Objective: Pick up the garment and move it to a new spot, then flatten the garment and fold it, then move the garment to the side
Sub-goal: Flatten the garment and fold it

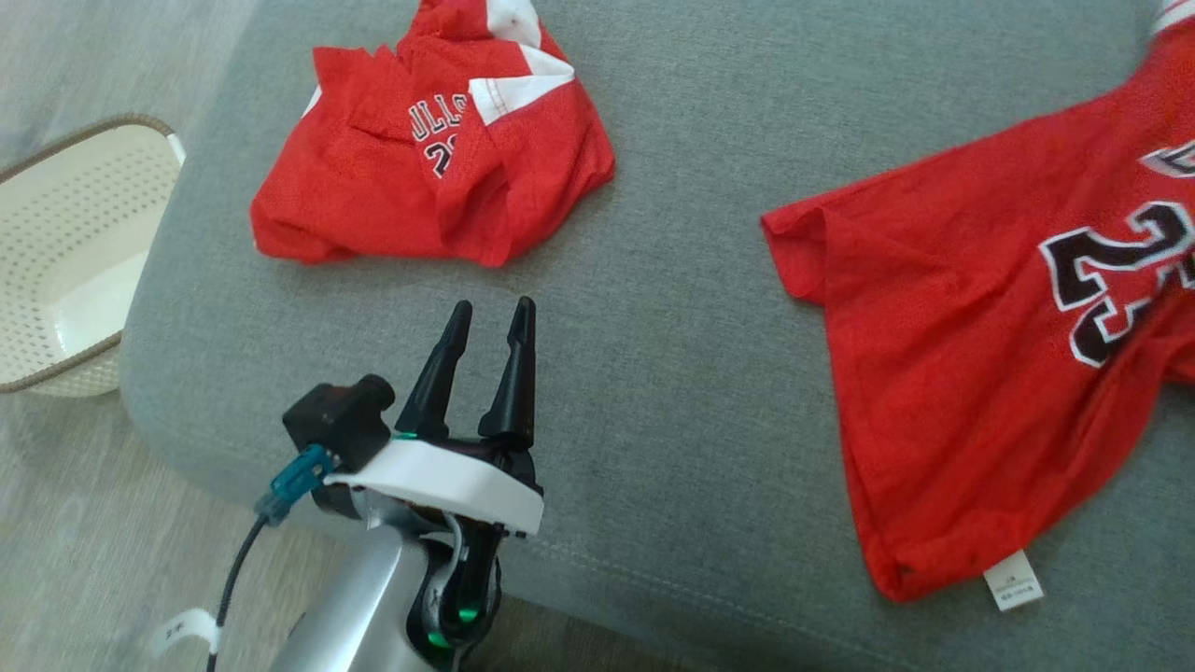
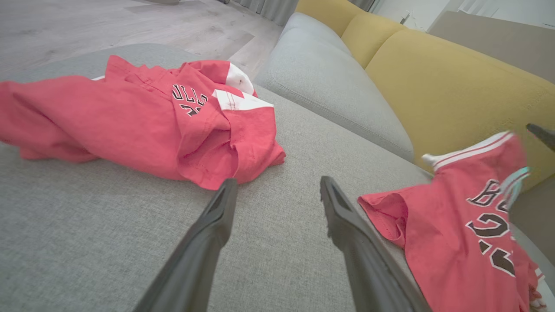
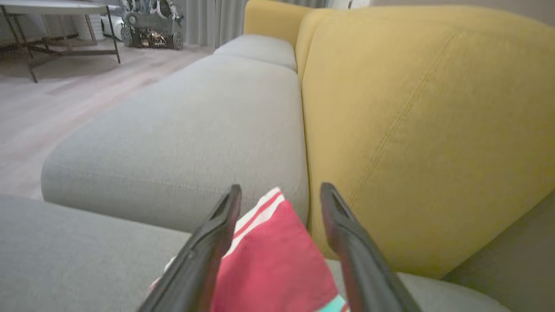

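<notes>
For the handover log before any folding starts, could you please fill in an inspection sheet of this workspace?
Surface: grey cushion, bare between the two garments.
Job's things: spread red jersey at the right, white label at its hem; crumpled red jersey at the far left.
Clutter: white perforated basket on the floor beside the cushion.
Grippers: left pincer open, above bare cushion; right pincer open, over the spread jersey's striped edge.
Cables: dark cable with blue connector at the left wrist, apart from the cloth.
Surroundings: yellow backrest, pale floor, table.
</notes>
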